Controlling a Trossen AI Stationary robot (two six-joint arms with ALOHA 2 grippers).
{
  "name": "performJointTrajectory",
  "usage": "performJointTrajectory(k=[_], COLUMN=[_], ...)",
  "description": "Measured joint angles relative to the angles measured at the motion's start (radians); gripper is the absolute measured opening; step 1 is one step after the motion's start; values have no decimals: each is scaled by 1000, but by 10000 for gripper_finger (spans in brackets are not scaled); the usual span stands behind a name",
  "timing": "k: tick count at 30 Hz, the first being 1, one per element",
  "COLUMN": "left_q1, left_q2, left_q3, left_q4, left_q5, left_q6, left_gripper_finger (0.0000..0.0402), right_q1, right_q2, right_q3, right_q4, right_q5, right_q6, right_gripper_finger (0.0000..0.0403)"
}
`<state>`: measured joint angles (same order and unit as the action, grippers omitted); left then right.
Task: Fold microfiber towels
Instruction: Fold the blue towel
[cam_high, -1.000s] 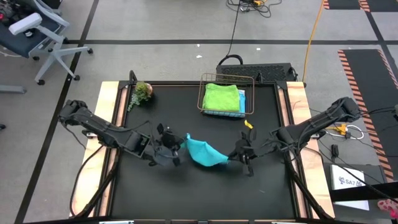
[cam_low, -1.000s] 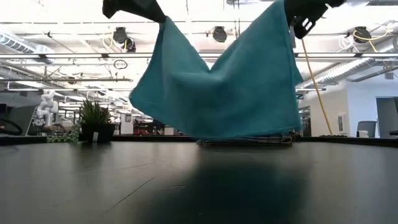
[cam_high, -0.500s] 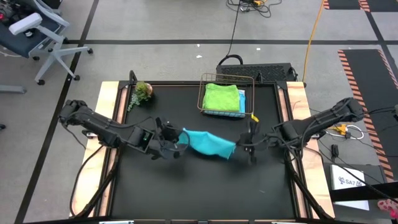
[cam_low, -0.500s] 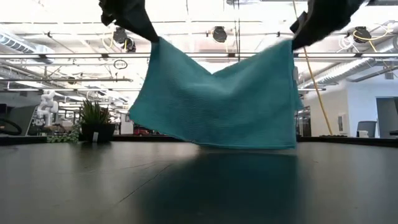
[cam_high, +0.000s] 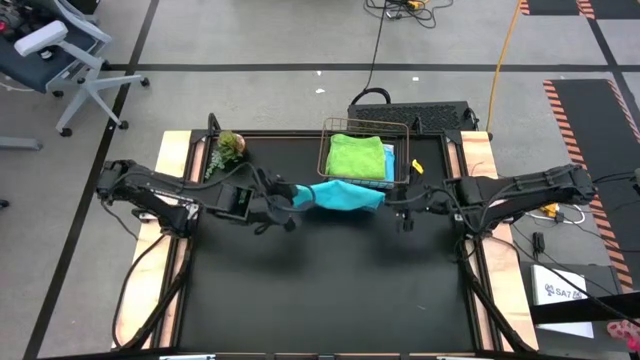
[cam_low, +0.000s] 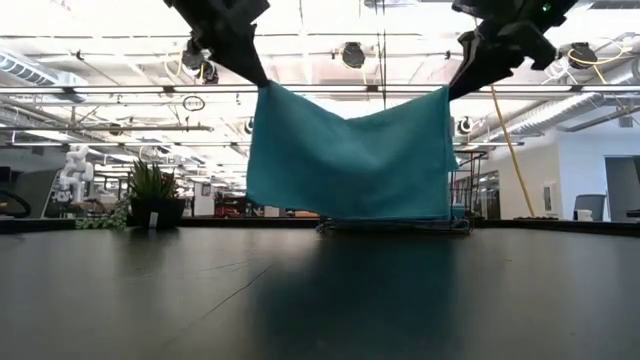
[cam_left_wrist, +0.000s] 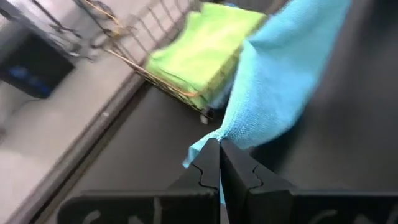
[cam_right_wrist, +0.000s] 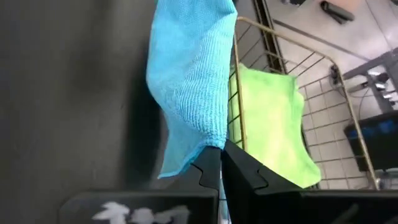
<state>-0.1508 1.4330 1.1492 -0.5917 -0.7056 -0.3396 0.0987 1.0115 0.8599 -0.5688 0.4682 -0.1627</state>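
Observation:
A teal microfiber towel (cam_high: 340, 195) hangs spread between my two grippers, just in front of a wire basket (cam_high: 326, 150). My left gripper (cam_high: 298, 196) is shut on the towel's upper left corner, and my right gripper (cam_high: 388, 200) is shut on its upper right corner. In the low view the towel (cam_low: 350, 155) sags slightly along its top edge between my left gripper (cam_low: 262, 80) and my right gripper (cam_low: 452, 88). A folded lime green towel (cam_high: 357, 157) lies in the basket on top of a blue one (cam_high: 390, 162). My left gripper pinches the towel's upper left corner (cam_left_wrist: 215, 138) between its two fingers, slanting down from the table's left. The towel hangs below the fingers with a small tip of cloth poking past them. My right gripper pinches the towel's upper right corner (cam_right_wrist: 210, 139) between its two fingers, slanting down from the table's right. The cloth hangs below, and its top edge (cam_low: 350, 112) runs nearly taut to the other gripper.
A small potted plant (cam_high: 228, 148) stands at the table's far left. The wire basket (cam_right_wrist: 292, 74) sits at the far edge just behind the towel. The black tabletop (cam_high: 320, 290) lies bare toward the near edge.
Both grippers have carried the teal towel toward the table's far edge, up to the basket. They have drawn apart, so the sagging top edge has pulled nearly straight and the cloth has spread flat. My right gripper has rolled at the wrist.

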Motion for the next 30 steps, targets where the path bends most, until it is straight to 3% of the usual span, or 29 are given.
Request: performJointTrajectory(k=[8,15,24,30], left_q1=[-30,-165,-304,-334], left_q2=[66,87,159,301], left_q3=[-105,-189,-256,-243], left_q4=[47,119,342,491], left_q5=[158,227,212,331], left_q6=[-105,-306,-473,-525], left_gripper_finger=[1,1,1,23], right_q1=[16,144,309,370], right_q2=[0,2,3,3], right_q3=[-43,-162,-325,-370], right_q4=[-53,17,282,379], right_q5=[-159,-316,-342,-369], right_q6=[153,401,671,852], right_gripper_finger=[0,0,0,9])
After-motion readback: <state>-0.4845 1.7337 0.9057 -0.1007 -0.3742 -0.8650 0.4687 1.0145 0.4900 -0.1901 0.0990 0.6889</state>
